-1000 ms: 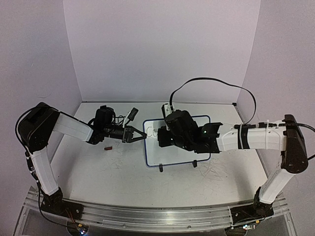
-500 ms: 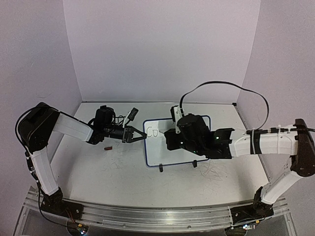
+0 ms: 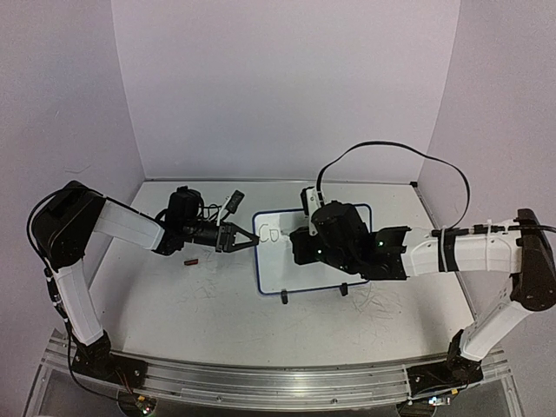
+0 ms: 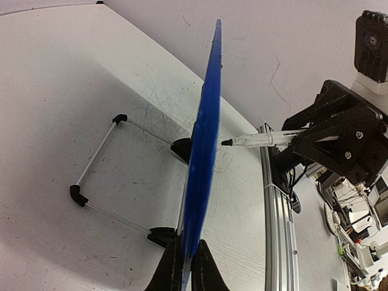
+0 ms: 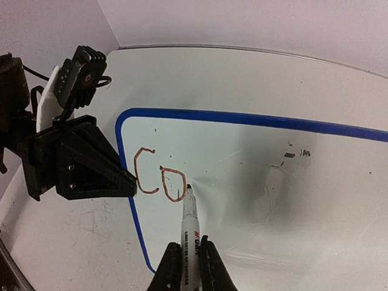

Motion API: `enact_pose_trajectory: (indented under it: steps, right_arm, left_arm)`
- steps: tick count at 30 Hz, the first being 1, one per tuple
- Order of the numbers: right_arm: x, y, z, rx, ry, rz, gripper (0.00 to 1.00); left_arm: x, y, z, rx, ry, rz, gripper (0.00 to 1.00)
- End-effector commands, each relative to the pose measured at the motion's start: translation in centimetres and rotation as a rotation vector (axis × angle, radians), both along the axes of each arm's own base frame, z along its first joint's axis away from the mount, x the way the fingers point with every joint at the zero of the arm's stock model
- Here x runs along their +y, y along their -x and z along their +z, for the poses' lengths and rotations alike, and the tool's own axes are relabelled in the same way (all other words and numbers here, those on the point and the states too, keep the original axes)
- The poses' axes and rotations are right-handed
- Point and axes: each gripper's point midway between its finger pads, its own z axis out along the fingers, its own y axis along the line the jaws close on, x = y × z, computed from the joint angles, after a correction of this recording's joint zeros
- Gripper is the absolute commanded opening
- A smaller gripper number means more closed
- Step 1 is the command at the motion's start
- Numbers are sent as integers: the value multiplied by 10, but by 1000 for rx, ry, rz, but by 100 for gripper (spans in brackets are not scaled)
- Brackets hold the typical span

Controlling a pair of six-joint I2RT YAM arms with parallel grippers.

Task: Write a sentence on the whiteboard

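The whiteboard (image 3: 278,268), white with a blue frame, stands tilted on black feet at mid-table. My left gripper (image 3: 252,242) is shut on its left edge; in the left wrist view the blue edge (image 4: 206,121) runs up from between the fingers (image 4: 171,270). Of the sentence, two reddish letters "CO" (image 5: 159,179) show at the board's (image 5: 273,182) upper left. My right gripper (image 5: 189,254) is shut on a marker (image 5: 190,224). The marker's tip sits at the right side of the "O"; I cannot tell whether it touches. The marker (image 4: 260,140) points at the board face.
A small dark-red object (image 3: 191,261) lies on the table left of the board, below my left arm. The board's wire stand (image 4: 97,176) rests behind it. The right arm's black cable (image 3: 391,152) loops above the board. Pale walls close in on three sides.
My right arm has drawn back to the right, uncovering the board's upper left. A second letter now stands beside the "C". The left gripper has held still on the board's edge.
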Motion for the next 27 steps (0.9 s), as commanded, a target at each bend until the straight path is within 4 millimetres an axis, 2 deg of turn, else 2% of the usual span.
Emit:
enact_pose_trajectory:
  steps: [1,27]
  right_arm:
    - [8,-10,26,-48,-47,-17,0]
    - [8,-16,17,-39,-11,-51,0]
  left_arm:
    - [0,9,6,12,15,-27,0]
    - [0,10,6,11,13,-30,0]
